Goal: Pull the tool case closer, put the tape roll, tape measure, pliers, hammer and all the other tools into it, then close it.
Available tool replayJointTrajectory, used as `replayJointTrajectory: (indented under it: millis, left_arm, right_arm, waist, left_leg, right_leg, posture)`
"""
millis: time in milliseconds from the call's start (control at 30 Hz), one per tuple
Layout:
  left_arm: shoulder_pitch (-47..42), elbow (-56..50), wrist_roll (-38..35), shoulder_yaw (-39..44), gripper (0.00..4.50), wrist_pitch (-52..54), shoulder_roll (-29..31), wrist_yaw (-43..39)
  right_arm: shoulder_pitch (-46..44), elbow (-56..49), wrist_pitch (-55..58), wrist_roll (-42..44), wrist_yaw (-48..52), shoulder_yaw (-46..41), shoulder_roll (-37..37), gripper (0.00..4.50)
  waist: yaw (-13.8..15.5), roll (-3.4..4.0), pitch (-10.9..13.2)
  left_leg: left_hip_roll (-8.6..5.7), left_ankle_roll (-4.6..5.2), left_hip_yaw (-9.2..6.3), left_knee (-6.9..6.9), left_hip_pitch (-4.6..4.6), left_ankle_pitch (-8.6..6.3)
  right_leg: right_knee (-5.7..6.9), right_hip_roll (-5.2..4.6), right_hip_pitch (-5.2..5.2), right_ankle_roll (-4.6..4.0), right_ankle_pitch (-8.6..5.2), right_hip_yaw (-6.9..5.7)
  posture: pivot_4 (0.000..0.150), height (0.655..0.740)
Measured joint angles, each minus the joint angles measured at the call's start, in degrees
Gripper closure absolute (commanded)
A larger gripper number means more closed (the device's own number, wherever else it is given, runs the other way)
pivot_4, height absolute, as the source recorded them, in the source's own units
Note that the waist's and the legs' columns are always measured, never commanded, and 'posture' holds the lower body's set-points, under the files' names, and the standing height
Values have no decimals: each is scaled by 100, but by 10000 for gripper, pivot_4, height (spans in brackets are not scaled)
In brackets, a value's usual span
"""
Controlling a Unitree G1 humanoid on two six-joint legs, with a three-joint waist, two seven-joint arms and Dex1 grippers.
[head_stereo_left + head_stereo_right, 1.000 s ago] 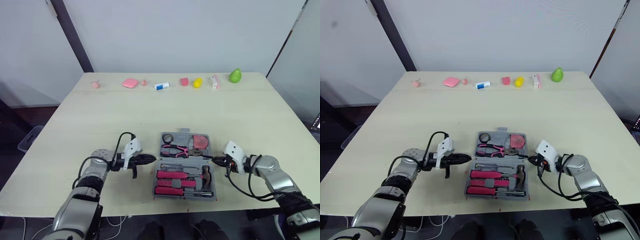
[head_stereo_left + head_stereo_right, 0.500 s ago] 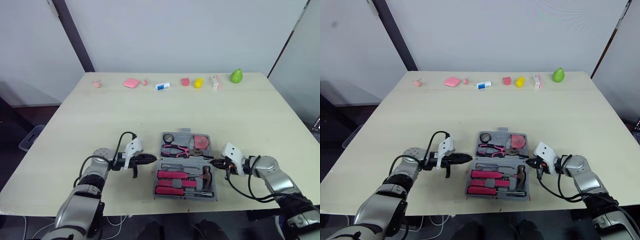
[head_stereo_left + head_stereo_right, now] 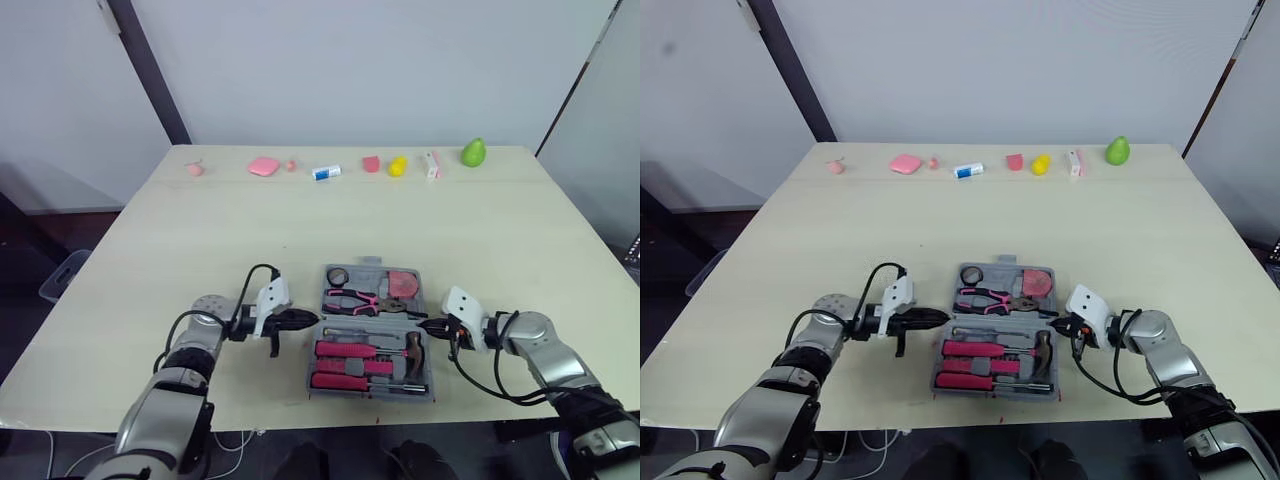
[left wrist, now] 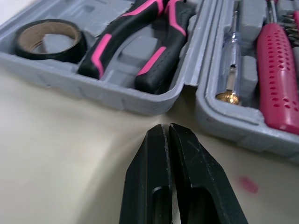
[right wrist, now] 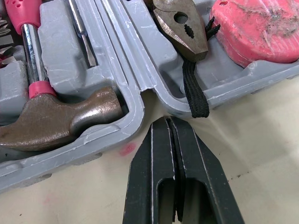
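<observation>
Tool case (image 3: 370, 396), lower centre: open, filled. Left tool (image 3: 313, 320), right tool (image 3: 425, 326): closed, empty, flanking it. Pending: fold case shut.

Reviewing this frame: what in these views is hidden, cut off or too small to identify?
- Small items in the far row: too small in the eye views to name.
- Hammer: its handle is cut off by the right wrist view's edge.
- Tape measure: partly outside the right wrist view.
- Pink handle: cut off by the left wrist view's edge, so its tool is unclear.
</observation>
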Motion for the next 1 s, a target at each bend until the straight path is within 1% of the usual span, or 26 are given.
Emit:
replayJointTrajectory:
  millis: [300, 633, 1000]
  left_arm:
    - [-99, 4, 146, -83, 42951, 27, -101, -38]
    - [-106, -34, 143, -103, 42951, 105, -181, -122]
    - [288, -687, -4, -102, 42951, 445, -57, -532]
  right_arm:
    - [2, -3, -2, -36, -30, 2, 32, 45000]
    - [64, -110, 40, -36, 22, -2, -2, 45000]
    - [331, -591, 396, 35, 199, 10, -100, 45000]
  waist:
    - [-2, 0, -8]
    - [5, -1, -15]
    - [2, 0, -16]
  left_leg:
    - [0, 0, -1, 1, 3, 0]
    - [-1, 0, -2, 1, 1, 0]
    - [-1, 4, -6, -6, -4, -3]
  right_leg:
    - [1, 0, 3, 0, 0, 0]
    - [-2, 0, 4, 0, 0, 0]
    - [-12, 0, 1, 0, -2, -4]
  posture:
    - [1500, 7400]
    - [1500, 7400]
    - [1500, 7400]
